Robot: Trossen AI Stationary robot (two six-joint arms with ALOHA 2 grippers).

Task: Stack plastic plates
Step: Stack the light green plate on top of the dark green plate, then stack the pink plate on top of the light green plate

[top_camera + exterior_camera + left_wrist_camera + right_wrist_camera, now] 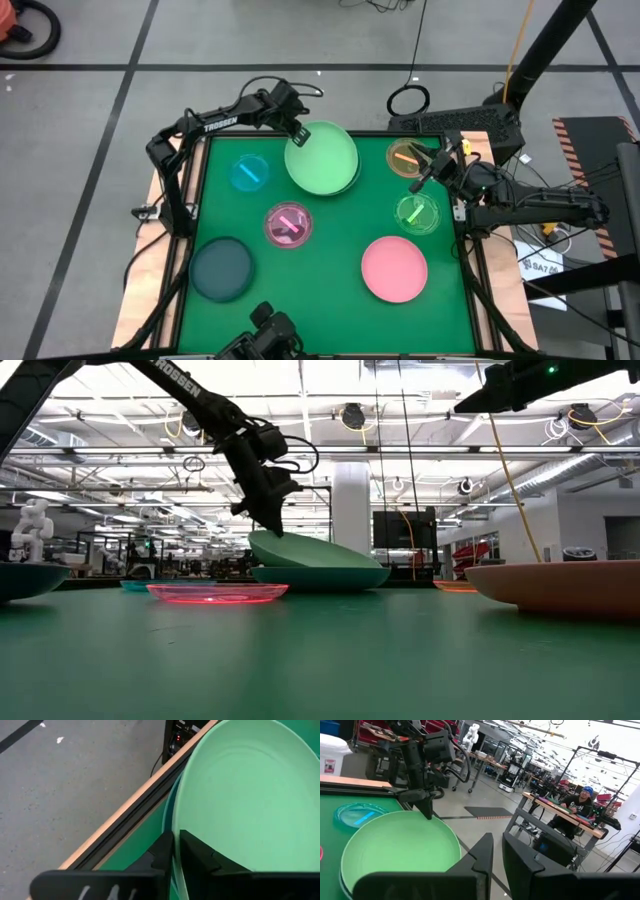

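My left gripper point(297, 135) is shut on the light green plate point(322, 157) near the table's far edge. That plate lies tilted on the pale teal plate point(320, 576), whose edge shows under it point(353, 182). The small blue plate point(249, 172), magenta plate point(288, 224) and large dark teal plate point(221, 268) lie on the left half of the mat. The large pink plate point(394, 268), small orange plate point(408, 157) and small green plate point(416, 212) lie on the right. My right gripper point(432, 170) hovers shut between the orange and green plates, touching nothing. My left gripper point(176, 847) pinches the light green plate's rim point(179, 820) on its far-left side. One finger is on the upper face and one on the underside. The fingers point(268, 520) come slanting down from above. The held side point(257, 538) is raised; the opposite side rests on the pale teal plate.
The green mat point(330, 320) is framed by a raised wooden rail point(125, 815) just beyond the held plate. Bare mat lies in the middle and along the near edge. A person point(580, 802) sits at a desk far behind the table.
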